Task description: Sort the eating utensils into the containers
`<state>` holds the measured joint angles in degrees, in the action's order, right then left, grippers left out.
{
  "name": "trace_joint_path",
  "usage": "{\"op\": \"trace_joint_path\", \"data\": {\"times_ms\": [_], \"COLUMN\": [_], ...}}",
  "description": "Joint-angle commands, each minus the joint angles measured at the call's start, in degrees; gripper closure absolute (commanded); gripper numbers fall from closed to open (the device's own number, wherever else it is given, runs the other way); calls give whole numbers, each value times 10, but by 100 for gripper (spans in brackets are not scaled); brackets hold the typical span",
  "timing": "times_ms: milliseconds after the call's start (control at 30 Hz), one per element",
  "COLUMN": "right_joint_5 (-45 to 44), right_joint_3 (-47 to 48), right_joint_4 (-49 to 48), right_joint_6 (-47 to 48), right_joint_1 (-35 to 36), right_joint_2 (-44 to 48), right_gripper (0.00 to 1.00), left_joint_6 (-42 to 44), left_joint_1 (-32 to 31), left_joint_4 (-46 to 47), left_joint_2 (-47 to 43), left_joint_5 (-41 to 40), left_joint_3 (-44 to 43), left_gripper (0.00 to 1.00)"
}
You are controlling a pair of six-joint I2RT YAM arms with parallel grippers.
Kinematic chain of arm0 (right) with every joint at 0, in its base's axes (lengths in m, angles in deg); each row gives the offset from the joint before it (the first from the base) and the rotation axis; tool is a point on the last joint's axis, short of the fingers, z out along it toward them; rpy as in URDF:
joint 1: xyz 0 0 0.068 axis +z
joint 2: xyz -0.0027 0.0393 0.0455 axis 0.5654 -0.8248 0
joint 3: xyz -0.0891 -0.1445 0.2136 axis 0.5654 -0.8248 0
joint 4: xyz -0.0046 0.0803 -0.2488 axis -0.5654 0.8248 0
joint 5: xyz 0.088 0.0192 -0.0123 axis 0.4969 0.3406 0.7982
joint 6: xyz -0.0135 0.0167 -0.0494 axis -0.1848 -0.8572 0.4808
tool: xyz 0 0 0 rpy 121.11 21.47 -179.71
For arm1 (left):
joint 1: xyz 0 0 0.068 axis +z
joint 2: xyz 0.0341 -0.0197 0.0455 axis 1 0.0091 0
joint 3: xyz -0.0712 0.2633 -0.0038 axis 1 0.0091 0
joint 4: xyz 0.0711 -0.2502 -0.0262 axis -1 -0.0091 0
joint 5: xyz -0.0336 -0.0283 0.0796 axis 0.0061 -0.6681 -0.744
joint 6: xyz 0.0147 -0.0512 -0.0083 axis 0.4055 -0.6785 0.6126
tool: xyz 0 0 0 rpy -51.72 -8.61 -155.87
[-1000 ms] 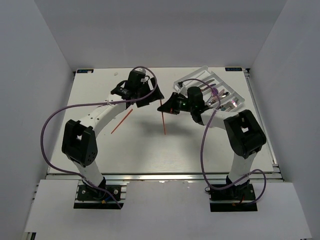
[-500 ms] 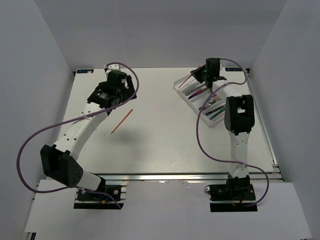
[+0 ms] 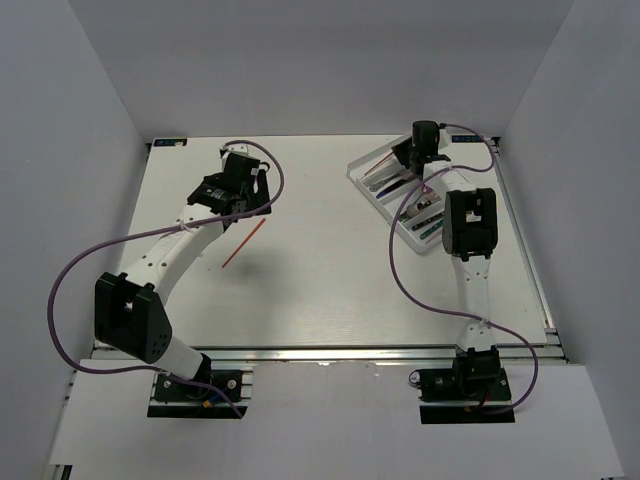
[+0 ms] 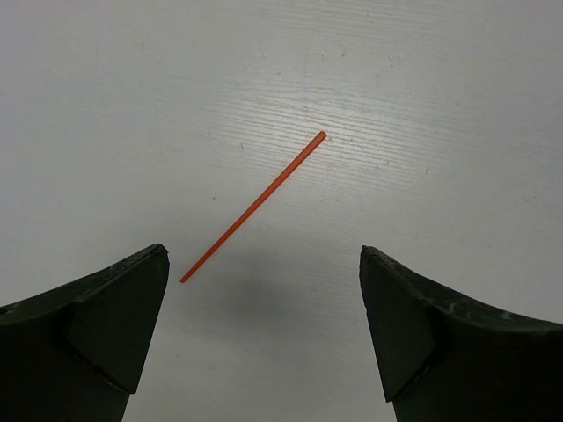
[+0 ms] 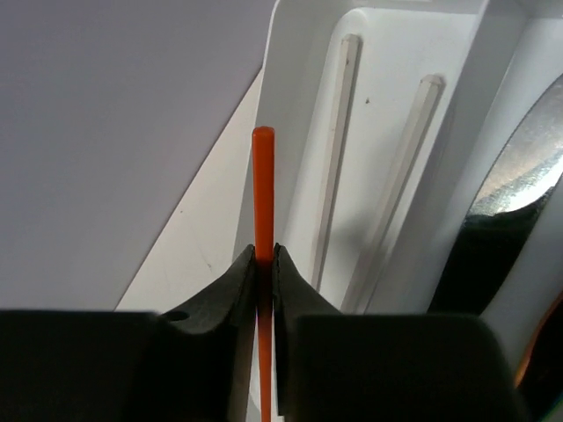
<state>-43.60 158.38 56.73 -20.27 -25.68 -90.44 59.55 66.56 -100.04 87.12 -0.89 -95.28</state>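
Tray rim [image 5: 286, 88] sits beside orange stick [image 5: 262, 185] pinched by right tool [image 5: 264, 257].

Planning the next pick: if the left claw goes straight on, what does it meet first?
Likely the thin orange stick lying on the white table, centred ahead of the open left claw; depth is unclear.

The orange stick [image 5: 263, 189] runs down into the pinch of the right gripper [image 5: 263, 257], still visible between the fingers, and the bottom edge cuts it off. A shiny utensil [image 5: 519, 171] at the right edge is blurred and cropped, and its kind cannot be told. The tray [image 5: 387, 53] is only partly in frame. From above, the right arm [image 3: 470, 225] covers part of the tray, and the utensils [image 3: 425, 222] there are too small to name. The bottom edge cuts off the fingers [image 4: 106, 325] of the left gripper [image 4: 264, 259].
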Motion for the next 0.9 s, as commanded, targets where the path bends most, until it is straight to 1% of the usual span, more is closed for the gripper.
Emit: {"op": "trace_joint_path", "data": {"times_ms": [0, 67, 100, 233, 333, 400, 433, 467, 500, 533, 567, 600, 633, 667, 700, 733, 767, 800, 833, 867], "right_joint_5": [-17, -15, -10, -2, 5, 9, 12, 18, 39, 57, 86, 132, 157, 181, 228, 253, 271, 301, 316, 326], "right_joint_3": [-19, -24, -20, -11, -21, -37, -45, -53, -74, -86, -99, -114, -150, -175, -209, -289, -330, -372, -453, -488], "right_joint_4": [-61, -65, -62, -55, -56, -52, -49, -45, -40, -28, -18, -6, 24, 32, 30, 21, 11, -10, -25, -49], "right_joint_6": [5, 6, 8, 17, 29, 51, 62, 92, 110, 129, 146, 183, 202, 218, 245, 255, 264, 276, 278, 279], "right_joint_1": [5, 7, 7, 6, 6, 5, 6, 5, 6, 5, 5, 5, 5, 6, 6, 6, 5, 5, 6, 5], "right_joint_2": [28, 33, 34, 52, 89, 115, 146, 163, 181, 219, 237, 257, 295, 316, 339, 388, 411, 435, 479, 498], "right_gripper": [79, 65, 56, 36, 33, 30, 30, 28, 26, 25, 25, 24, 24, 24, 24, 24, 24, 24, 24, 24], "left_joint_6": [15, 19, 23, 41, 63, 76, 80, 86, 112, 116, 124, 145, 153, 158, 164, 165, 167, 183, 197, 206], "left_joint_1": [6, 7, 8, 8, 8, 8, 8, 8, 8, 8, 16, 21, 33, 41, 49, 58, 70, 73, 74, 74], "left_joint_4": [11, 9, 7, -5, -5, -4, 0, 3, 5, -6, -8, -5, -7, -9, -11, -25, -28, -22, -7, 3], "left_joint_2": [-12, -10, -6, 4, 15, 25, 39, 48, 61, 74, 100, 111, 135, 148, 163, 177, 191, 207, 214, 219], "left_joint_5": [-4, -1, 3, 26, 32, 30, 28, 27, 36, 38, 52, 93, 111, 129, 167, 188, 210, 233, 267, 270], "left_joint_3": [-13, -15, -17, -30, -41, -48, -48, -46, -49, -57, -64, -66, -78, -85, -91, -109, -116, -117, -117, -115], "left_gripper": [2, 2, 2, 2, 2, 2, 2, 2, 2, 2, 2, 2, 2, 2, 5, 7, 9, 14, 16, 17]}}
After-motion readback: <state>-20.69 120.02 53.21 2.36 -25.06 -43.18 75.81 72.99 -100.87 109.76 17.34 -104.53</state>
